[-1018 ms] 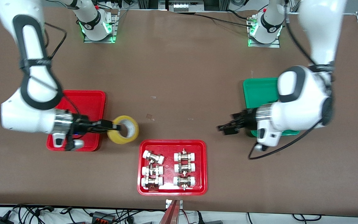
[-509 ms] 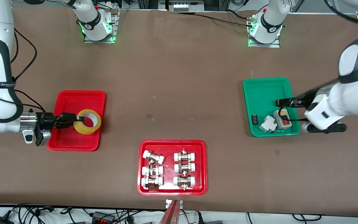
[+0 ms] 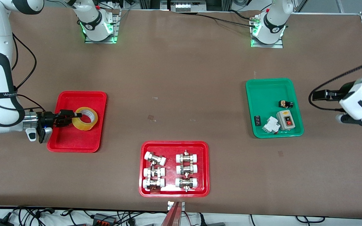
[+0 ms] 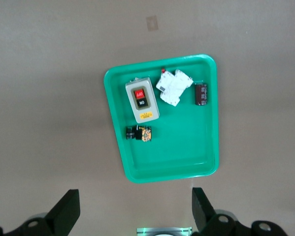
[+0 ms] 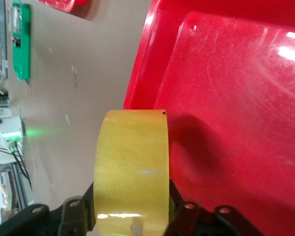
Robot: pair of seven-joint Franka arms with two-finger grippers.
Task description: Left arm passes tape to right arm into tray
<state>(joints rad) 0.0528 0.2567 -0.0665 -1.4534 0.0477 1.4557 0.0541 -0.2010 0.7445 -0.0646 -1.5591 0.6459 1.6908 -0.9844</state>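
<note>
My right gripper (image 3: 75, 118) is shut across the width of the yellow tape (image 3: 86, 118), one finger on each flat side. It holds the roll tilted, low over the plain red tray (image 3: 74, 141). In the right wrist view the tape (image 5: 132, 162) stands between the fingers, close to the tray's (image 5: 236, 123) rim, and throws a shadow on the tray floor. I cannot tell if it touches the floor. My left gripper (image 3: 314, 94) is open and empty over bare table beside the green tray, toward the left arm's end. Its fingers (image 4: 64, 212) stand wide apart.
A green tray (image 3: 264, 91) holds a grey switch box (image 3: 285, 120), a white breaker and small dark parts; it also shows in the left wrist view (image 4: 181, 147). A second red tray (image 3: 174, 145) with several white-capped metal fittings lies nearest the front camera.
My right arm carried the tape from beside the plain red tray to over it and lowered it. My left arm drew back past the green tray toward its end of the table.
</note>
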